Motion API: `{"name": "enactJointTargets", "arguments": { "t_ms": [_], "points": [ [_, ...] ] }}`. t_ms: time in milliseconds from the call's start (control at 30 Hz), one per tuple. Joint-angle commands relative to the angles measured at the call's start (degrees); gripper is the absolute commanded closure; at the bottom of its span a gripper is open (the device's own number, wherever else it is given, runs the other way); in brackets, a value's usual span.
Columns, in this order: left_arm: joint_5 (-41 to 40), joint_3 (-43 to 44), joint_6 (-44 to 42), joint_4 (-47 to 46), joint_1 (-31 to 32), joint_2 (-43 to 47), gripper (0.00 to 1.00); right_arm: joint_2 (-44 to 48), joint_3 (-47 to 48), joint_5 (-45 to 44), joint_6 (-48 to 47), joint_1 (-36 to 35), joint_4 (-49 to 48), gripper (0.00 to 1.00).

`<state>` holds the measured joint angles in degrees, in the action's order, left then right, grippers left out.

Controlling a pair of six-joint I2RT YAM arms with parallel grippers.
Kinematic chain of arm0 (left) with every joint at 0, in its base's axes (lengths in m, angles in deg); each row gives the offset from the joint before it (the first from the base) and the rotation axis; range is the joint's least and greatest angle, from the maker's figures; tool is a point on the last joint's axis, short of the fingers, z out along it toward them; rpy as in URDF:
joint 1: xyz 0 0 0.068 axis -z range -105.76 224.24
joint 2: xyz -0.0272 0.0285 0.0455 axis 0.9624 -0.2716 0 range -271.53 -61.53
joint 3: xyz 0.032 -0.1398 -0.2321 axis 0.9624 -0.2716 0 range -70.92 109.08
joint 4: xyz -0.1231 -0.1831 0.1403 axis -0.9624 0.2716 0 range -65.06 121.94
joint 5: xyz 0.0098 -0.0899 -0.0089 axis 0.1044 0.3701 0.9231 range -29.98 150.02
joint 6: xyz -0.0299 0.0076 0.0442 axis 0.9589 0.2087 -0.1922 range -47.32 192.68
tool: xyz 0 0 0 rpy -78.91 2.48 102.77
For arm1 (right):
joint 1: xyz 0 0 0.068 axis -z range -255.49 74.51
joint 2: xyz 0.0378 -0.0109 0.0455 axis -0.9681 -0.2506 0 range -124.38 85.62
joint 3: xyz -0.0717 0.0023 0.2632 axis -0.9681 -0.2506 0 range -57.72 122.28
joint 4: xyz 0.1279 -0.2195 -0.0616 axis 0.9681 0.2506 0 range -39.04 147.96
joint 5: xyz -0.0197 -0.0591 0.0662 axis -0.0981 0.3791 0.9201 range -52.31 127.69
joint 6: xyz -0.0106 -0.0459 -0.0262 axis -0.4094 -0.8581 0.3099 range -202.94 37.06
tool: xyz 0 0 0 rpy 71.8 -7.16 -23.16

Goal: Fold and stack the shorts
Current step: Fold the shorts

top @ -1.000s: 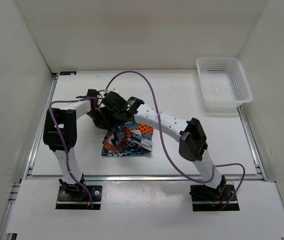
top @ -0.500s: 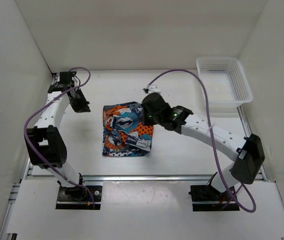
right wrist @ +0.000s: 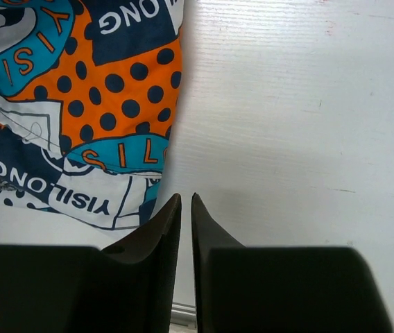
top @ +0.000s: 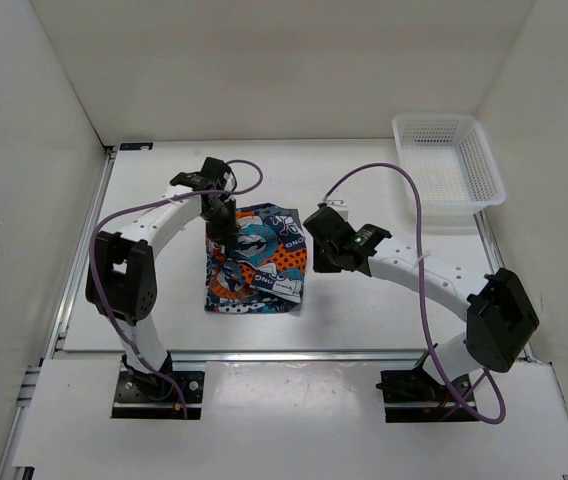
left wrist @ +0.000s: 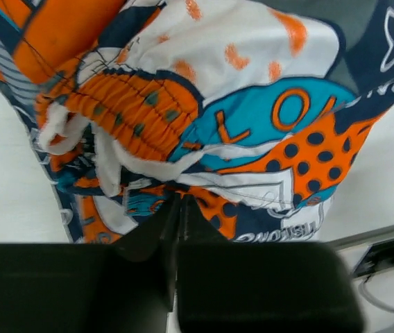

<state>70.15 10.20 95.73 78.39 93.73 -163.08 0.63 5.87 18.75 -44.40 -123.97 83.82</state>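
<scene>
The shorts (top: 256,262) lie folded into a rough square left of the table's middle, showing orange, teal and navy print. My left gripper (top: 229,238) hangs over their upper left part. In the left wrist view its jaws (left wrist: 178,198) are shut, tips above the cloth below the gathered orange waistband (left wrist: 124,104); I cannot tell if any fabric is pinched. My right gripper (top: 317,262) is just off the shorts' right edge (right wrist: 173,132). There it (right wrist: 186,196) is shut to a thin slit over bare table, holding nothing.
A white mesh basket (top: 447,165) stands at the back right corner. White walls close in the table on the left, back and right. A metal rail (top: 284,352) runs along the near edge just behind both arm bases.
Both arms were bunched over the shorts' top edge. The left swung out to the far left and came back onto the shorts. The right gripper pulled off to the right and closed.
</scene>
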Motion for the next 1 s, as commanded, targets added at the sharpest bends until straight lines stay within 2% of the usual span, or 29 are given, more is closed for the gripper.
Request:
{"name": "enactJointTargets", "arguments": {
  "t_ms": [0,133,167,200,267,433,767,967],
  "points": [
    [0.0,4.6,1.0,-1.3,2.0,1.7,0.90,2.6,1.5,-1.4,0.6,0.0,0.9,0.85],
    [0.5,9.1,2.9,-0.7,3.6,-2.4,0.90,2.6,1.5,-2.0,0.0,0.5,0.9,0.84],
    [-0.5,10.3,2.9,0.2,3.6,-6.0,0.90,2.6,1.5,-2.0,0.0,0.5,1.4,0.84],
    [-1.6,12.8,2.9,3.1,3.6,-7.8,0.85,2.6,1.5,-2.0,0.0,1.1,1.4,0.84],
    [-6.2,14.6,3.5,5.7,3.6,-10.4,0.82,3.2,2.1,-2.0,0.0,1.1,1.4,0.84],
    [-13.8,9.6,5.6,3.6,3.6,-6.6,0.26,3.8,2.1,-2.0,-1.0,2.2,2.5,0.84],
    [-16.1,8.3,5.0,0.8,1.3,-9.9,0.23,3.3,2.6,-1.5,-1.5,2.2,2.5,0.84],
    [-18.0,11.9,1.9,0.8,-0.8,-16.6,0.29,3.3,2.6,-0.1,-1.5,2.2,2.5,0.84]
  ]
}}
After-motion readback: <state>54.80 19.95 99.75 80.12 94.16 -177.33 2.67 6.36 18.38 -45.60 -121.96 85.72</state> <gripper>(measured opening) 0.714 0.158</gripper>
